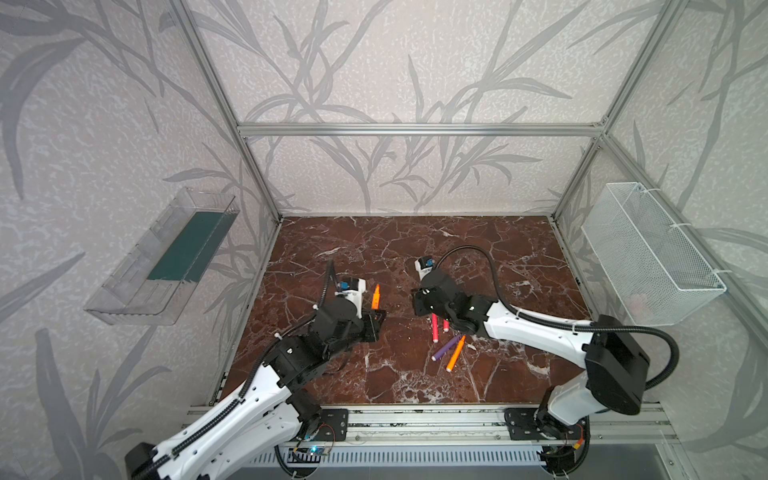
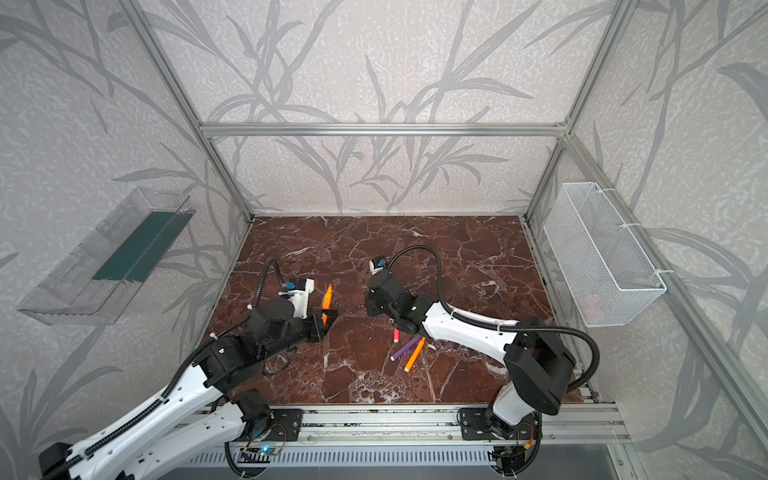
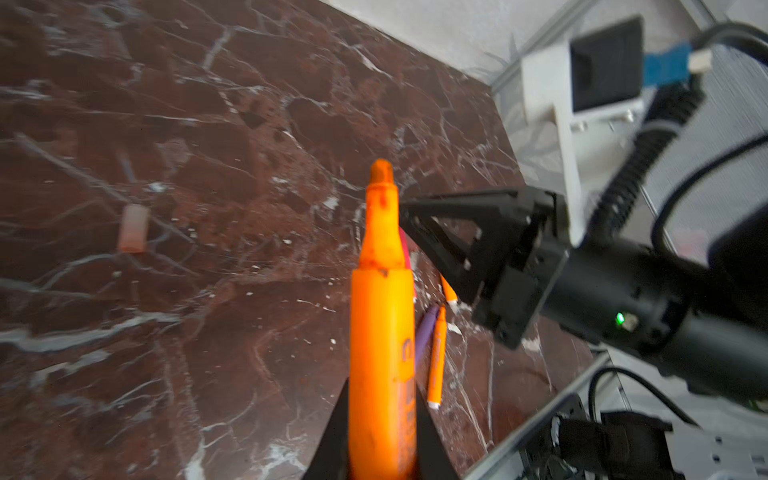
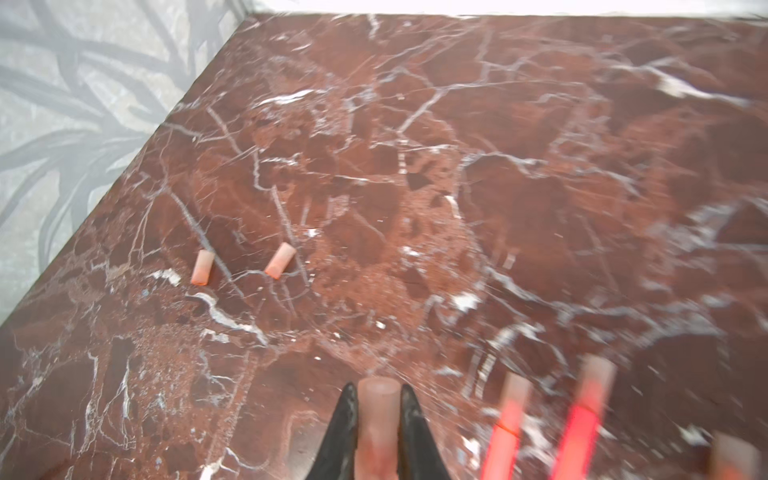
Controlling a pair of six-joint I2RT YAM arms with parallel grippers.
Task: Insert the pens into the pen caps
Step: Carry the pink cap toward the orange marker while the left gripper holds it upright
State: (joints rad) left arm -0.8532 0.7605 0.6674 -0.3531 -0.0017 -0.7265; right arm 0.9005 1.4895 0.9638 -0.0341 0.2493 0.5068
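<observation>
My left gripper (image 3: 382, 392) is shut on an orange pen (image 3: 380, 299), whose bare tip points up and away; both top views show this pen (image 1: 375, 297) (image 2: 327, 299) standing out of the fingers. My right gripper (image 4: 378, 388) is shut on a pale peach pen cap (image 4: 379, 415), and its fingers (image 3: 449, 232) reach close beside the held pen's tip. Two pink-red pens (image 4: 509, 419) (image 4: 582, 411) with caps on lie beside it. A purple pen (image 1: 446, 348) and an orange pen (image 1: 455, 353) lie on the marble. Two loose pen caps (image 4: 201, 267) (image 4: 280, 260) lie farther off.
A clear plastic bin (image 1: 166, 257) hangs on the left wall and a white wire basket (image 1: 652, 253) on the right wall. An aluminium rail (image 1: 415, 419) with both arm bases runs along the front edge of the brown marble top (image 1: 415, 249).
</observation>
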